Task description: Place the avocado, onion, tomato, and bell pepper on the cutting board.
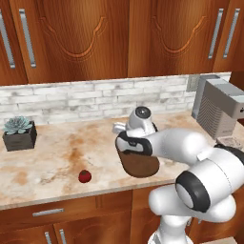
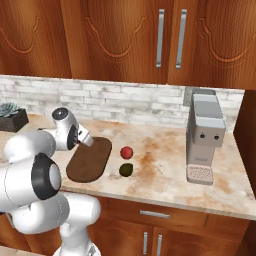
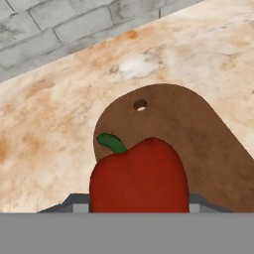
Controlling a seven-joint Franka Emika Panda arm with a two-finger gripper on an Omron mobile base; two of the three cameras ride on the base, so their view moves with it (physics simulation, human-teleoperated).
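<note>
Your tool (image 3: 133,208) was clenched on the red pepper (image 3: 139,176), held above the far end of the cutting board (image 3: 198,144). The pepper looked light, hollow and glossy, so it could slip; gripping across its broad body suited it.

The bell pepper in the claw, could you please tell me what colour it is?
The bell pepper is red with a green stem, seen best in the hand view.

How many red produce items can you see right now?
3. A bell pepper in the gripper above the cutting board; a red one on the counter left of the board; another right of it, beside the avocado. The arm may hide more.
</note>
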